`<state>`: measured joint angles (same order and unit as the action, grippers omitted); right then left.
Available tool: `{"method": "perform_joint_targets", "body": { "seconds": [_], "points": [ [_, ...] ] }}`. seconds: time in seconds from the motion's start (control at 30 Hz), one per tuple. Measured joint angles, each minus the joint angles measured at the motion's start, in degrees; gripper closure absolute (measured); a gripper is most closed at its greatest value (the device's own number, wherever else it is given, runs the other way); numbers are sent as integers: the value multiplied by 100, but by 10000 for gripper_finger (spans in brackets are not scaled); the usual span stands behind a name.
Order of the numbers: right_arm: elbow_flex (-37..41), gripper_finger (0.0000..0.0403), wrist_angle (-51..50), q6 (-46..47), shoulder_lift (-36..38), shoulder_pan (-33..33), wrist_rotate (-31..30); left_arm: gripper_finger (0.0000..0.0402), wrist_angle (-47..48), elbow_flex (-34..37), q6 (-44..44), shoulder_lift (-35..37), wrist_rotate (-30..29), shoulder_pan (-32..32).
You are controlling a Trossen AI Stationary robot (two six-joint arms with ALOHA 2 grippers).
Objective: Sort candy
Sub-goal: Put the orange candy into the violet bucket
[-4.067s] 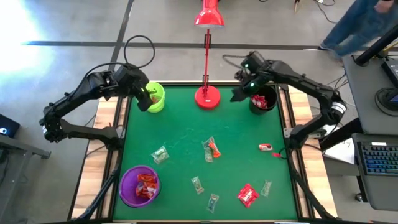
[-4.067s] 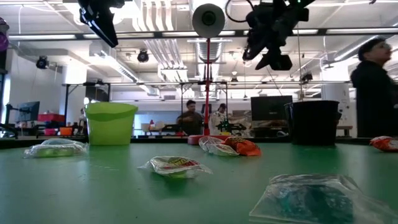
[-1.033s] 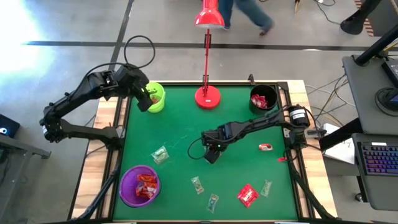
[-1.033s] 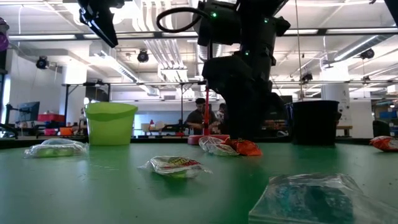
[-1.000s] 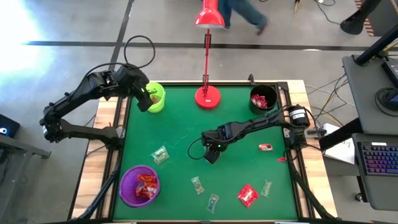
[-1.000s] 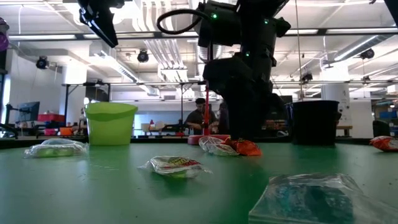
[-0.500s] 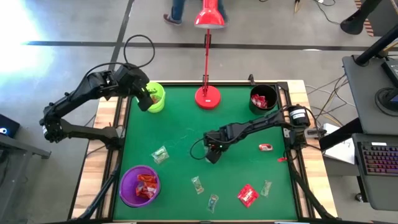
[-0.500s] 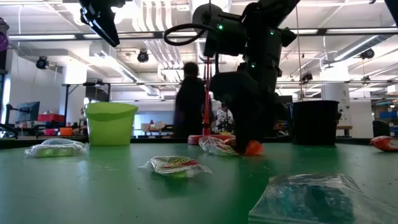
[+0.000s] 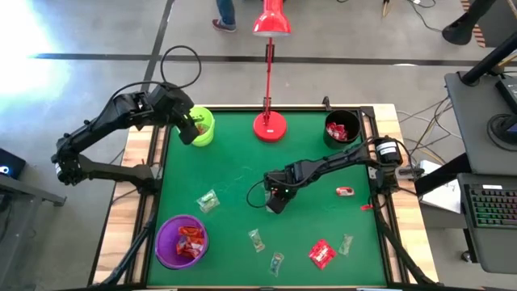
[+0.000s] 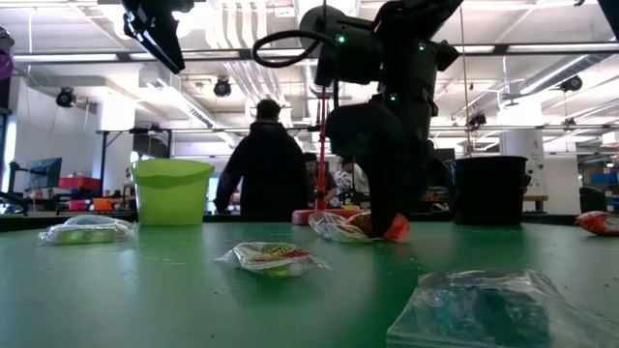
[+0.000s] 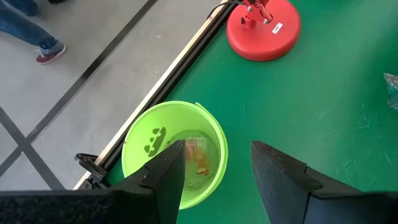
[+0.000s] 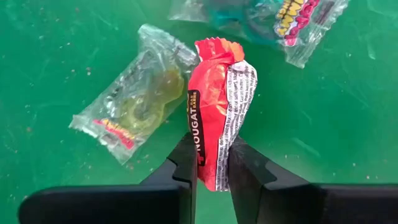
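Two views settled what the others left unclear. From above, the right hand [image 9: 276,196] sat low at the middle of the green table [image 9: 234,162], its arm hiding what lay under it; its wrist view showed the fingers [image 12: 185,163] pinched on an orange nougat sweet [image 12: 219,106], with a clear greenish candy [image 12: 130,102] just beside it. The low view showed that sweet [image 10: 395,228] at the table's surface. The left hand [image 9: 187,128] hovered over the lime-green cup [image 9: 202,127], fingers [image 11: 168,169] spread apart and gripping nothing; its wrist view showed candy inside that cup [image 11: 163,134].
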<state>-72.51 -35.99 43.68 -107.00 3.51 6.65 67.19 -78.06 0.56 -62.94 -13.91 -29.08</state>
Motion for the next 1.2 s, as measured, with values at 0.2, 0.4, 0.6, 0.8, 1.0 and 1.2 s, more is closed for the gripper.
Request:
{"method": "perform_joint_targets", "body": {
  "seconds": [0.2, 0.4, 0.6, 0.8, 1.0, 1.2],
  "points": [
    [-164, 355, -277, -7, 74, 0, -2, 235, 29, 0, 48, 0, 93, 0],
    [-550, 355, -576, -22, 297, 0, -20, 237, 7, 5, 71, -4, 1478, 2],
    [-1292, 355, -531, -338, 506, 2, -362, 247, -276, 295, 186, -213, 3143, 49],
    [-2147, 354, -527, -918, 533, -2, -688, 256, -1002, 900, 153, -554, 4545, 173],
    [-2676, 354, -524, -1372, 533, -2, -686, 265, -2148, 1234, 233, -883, 6279, 410],
    [-2974, 353, -527, -1530, 520, -2, -728, 267, -2799, 1139, 443, -1262, 6417, 568]
  ]
}}
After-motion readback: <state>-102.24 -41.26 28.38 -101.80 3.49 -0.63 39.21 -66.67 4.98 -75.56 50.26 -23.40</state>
